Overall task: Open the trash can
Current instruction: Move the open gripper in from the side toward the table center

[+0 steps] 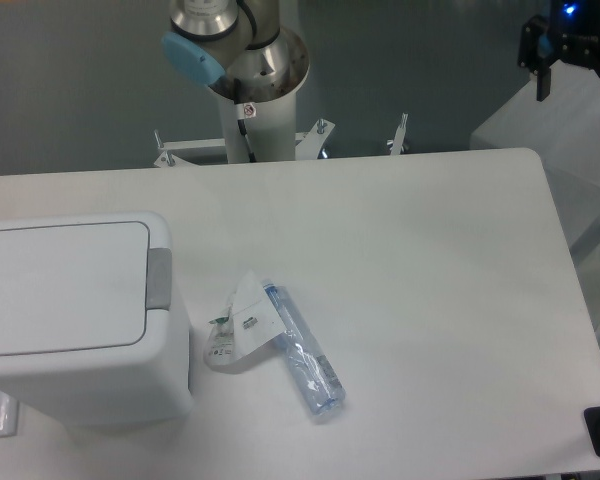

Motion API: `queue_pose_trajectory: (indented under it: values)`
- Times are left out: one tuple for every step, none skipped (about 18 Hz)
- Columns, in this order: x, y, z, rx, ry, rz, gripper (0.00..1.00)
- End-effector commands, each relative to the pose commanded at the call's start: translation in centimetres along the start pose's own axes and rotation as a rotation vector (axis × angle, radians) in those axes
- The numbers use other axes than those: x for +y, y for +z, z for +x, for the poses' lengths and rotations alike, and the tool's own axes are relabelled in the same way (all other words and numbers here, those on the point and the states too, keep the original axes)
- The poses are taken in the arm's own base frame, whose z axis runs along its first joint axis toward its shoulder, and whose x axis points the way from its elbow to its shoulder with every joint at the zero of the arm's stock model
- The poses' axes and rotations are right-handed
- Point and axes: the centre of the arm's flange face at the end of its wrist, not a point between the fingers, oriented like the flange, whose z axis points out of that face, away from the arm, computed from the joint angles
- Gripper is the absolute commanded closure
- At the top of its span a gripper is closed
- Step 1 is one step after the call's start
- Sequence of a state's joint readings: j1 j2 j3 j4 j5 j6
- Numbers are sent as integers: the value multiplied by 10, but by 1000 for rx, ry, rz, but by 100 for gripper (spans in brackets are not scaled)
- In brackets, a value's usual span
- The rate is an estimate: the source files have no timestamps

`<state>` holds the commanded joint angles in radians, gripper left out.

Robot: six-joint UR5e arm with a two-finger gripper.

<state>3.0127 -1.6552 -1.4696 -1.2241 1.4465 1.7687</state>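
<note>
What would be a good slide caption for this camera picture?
Closed white trash can and a clear plastic bottle on a white table, the robot's tool raised far off at the right.

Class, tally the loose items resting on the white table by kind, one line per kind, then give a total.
Trash can: 1
Clear plastic bottle: 1
Crumpled clear wrapper: 1
Total: 3
A sliver of something at the lower left edge is too cut off to identify, so it is left out.
</note>
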Motion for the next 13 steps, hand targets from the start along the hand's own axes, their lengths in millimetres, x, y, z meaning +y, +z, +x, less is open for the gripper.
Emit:
queue_pose_trajectory:
  values:
    - [-2,0,-1,0,3,3,0]
    - [-3,0,-2,0,4,5,0]
    - [-5,-3,-4,-6,6,2,0]
    - [-7,-3,-4,-5,-8,3,0]
    - [-8,-1,-3,-1,-40,8,0]
    - [-18,-1,-3,0,-69,15,0]
    - [-30,0,-2,2,-89,23,0]
    - [-40,0,-1,2,-113,29,0]
    - [-45,0,-1,3,-148,31,0]
    - [-48,1,1,8,-196,35,0]
    - [-64,2,2,12,-230,45,0]
    - [-84,5,2,19,-258,56,0]
    - [-101,3,2,20,-291,68,0]
